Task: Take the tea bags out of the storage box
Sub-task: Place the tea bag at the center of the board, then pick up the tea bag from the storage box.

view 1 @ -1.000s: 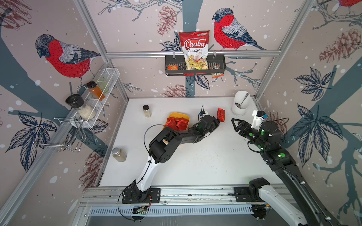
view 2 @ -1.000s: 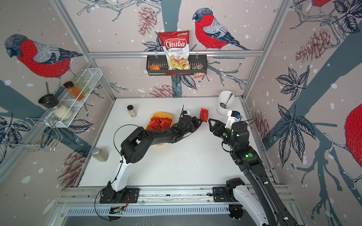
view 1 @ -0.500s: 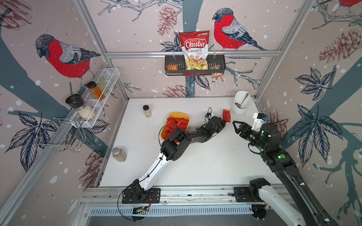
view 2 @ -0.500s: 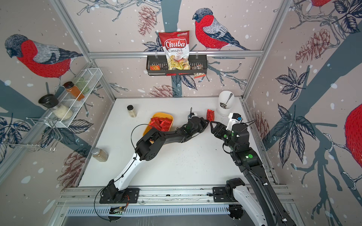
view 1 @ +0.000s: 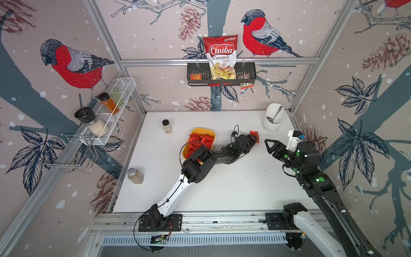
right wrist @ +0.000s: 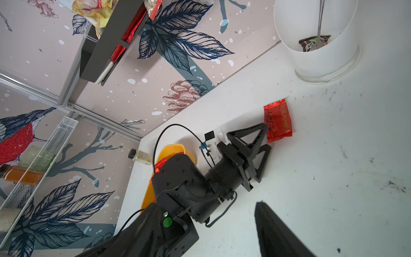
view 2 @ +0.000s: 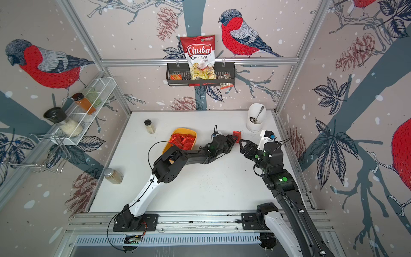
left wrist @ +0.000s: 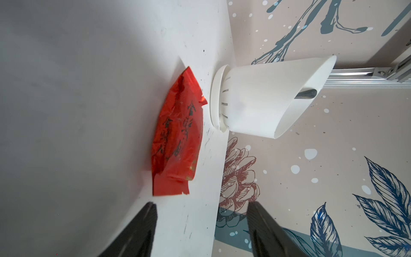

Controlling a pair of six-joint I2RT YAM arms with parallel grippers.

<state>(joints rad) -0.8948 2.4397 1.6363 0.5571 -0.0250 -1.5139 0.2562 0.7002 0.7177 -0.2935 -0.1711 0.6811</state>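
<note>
Tea bags: one small flat sachet of crinkled red foil (left wrist: 178,138) lay on white table (view 1: 222,189), near base of white slotted cutlery holder (view 1: 272,124). Rest sat heaped (view 1: 200,142) in shallow yellow-orange plastic storage box (view 1: 203,129), partly behind left arm. I saw left gripper (left wrist: 201,204) just short of lone sachet, fingers apart, nothing between. Right gripper (right wrist: 205,204) hovered near, fingers spread, empty.

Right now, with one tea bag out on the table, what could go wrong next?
The tea bag lies just ahead of the open left gripper; pulling back could drag it.
The open right gripper hovers close to the left one; they might collide.
The left arm's elbow hangs over the storage box and could brush the tea bags inside.
</note>
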